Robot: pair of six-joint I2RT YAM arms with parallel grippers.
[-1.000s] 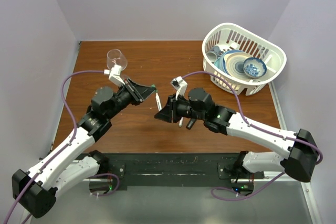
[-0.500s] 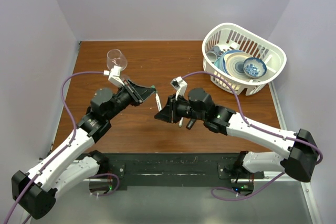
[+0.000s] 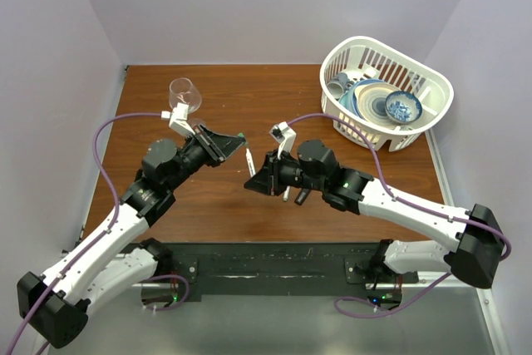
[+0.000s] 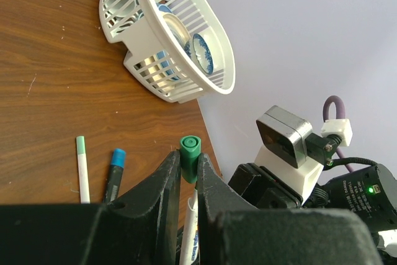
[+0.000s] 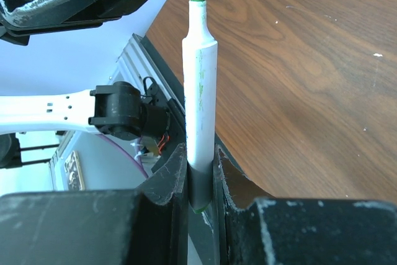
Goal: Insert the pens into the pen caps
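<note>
Left wrist view: the left gripper (image 4: 188,170) is pinched narrow on a tiny green tube-shaped plastic cap (image 4: 190,149), which stands out just past its fingertips. In the right wrist view the right gripper (image 5: 200,161) clamps the lower barrel of a thin white plastic pen (image 5: 200,103). The pen's green tip reaches up, across the way the jaws point, to the cap's edge; whether they touch I cannot tell. Both pieces look light, rigid and slick, so they may twist in the pads. Holding the cap mid-body, mouth clear, and the pen nearer its tip would likely steady the push.
</note>
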